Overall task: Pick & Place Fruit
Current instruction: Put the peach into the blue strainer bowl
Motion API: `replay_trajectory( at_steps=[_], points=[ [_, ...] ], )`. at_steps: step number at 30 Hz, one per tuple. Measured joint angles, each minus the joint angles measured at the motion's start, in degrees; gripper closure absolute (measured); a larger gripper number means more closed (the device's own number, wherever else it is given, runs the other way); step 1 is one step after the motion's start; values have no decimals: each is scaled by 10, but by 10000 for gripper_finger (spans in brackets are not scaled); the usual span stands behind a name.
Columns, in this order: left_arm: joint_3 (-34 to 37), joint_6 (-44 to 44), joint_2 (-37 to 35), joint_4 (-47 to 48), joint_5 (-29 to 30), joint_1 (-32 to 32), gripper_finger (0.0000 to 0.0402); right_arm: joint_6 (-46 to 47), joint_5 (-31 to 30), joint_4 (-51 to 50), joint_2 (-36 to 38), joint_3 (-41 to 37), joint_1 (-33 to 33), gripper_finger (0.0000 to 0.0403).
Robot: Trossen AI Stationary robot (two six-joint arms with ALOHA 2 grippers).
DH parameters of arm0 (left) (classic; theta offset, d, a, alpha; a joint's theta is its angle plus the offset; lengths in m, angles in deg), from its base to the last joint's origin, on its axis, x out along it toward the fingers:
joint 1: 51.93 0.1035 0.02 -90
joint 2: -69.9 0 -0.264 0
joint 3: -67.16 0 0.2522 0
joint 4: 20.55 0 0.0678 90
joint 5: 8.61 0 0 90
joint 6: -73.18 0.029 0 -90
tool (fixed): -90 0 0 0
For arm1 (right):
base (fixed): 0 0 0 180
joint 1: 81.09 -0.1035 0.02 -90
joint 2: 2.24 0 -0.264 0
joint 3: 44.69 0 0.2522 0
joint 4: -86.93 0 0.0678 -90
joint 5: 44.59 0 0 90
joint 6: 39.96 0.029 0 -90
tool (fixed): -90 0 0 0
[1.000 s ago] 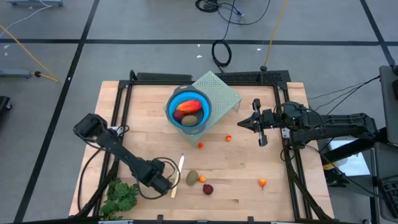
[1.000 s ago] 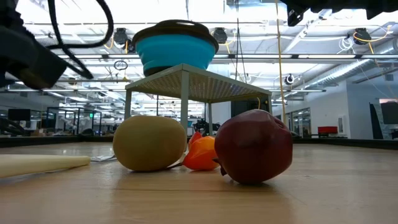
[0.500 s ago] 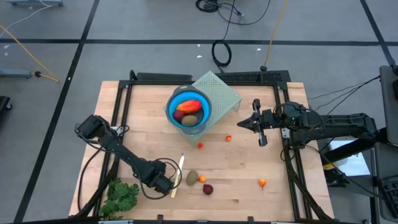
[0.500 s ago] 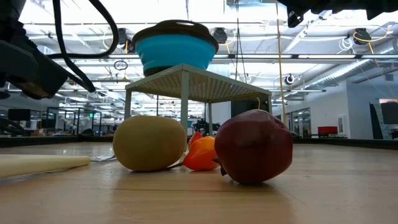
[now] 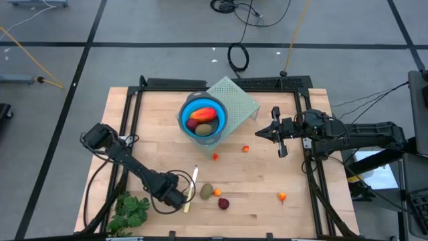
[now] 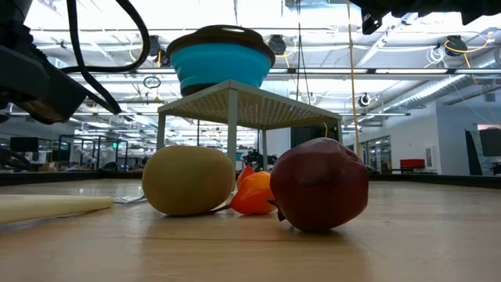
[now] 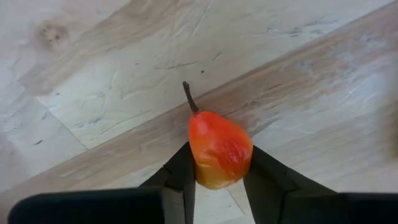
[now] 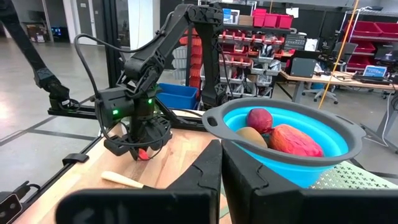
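- The left tool [image 7: 217, 180] is closed on a small orange-red pear-shaped fruit [image 7: 219, 149], one finger [image 7: 180, 174] on either flank and the stem pointing away from the wrist.
- In the high view this tool [image 5: 179, 197] sits at lower centre-left of the frame, between the leafy bunch [image 5: 130, 213] and the brown-green oval [image 5: 206, 191], just beside the pale stick [image 5: 190, 190].
- Judged step: carry the held fruit to the blue bowl [image 5: 185, 114], which stands on the mesh stand [image 5: 242, 102] at upper centre and already holds an orange-red oblong [image 5: 204, 114], a dark red ball and a brown-green oval.
- Recommendation: lift clear of the table [image 5: 160, 144] and above the bowl rim before crossing, then release only when over the bowl.
- The right tool [image 5: 271, 131] waits at centre-right, fingers pressed together, holding nothing.
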Motion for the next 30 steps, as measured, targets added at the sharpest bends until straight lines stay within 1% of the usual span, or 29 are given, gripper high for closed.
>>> replay_trajectory(
  at_steps=[4, 9, 12, 16, 24, 30],
  points=[
    [2, 0, -12, 10, 4, 0, 295, 0, 0, 0, 0, 0, 0, 399],
    [2, 2, -37, 9, 9, 1, 302, 0, 0, 0, 0, 0, 0, 399],
    [1, 1, -62, 9, 26, 5, 300, 0, 0, 0, 0, 0, 0, 399],
    [1, 1, -104, 6, 64, 13, 295, 0, 0, 0, 0, 0, 0, 399],
    [1, 28, -191, 5, 77, 45, 300, 0, -1, 0, 0, 0, 0, 399],
    [0, 31, -233, 2, 95, 66, 296, 0, -2, 0, 0, 0, 0, 399]
  ],
)
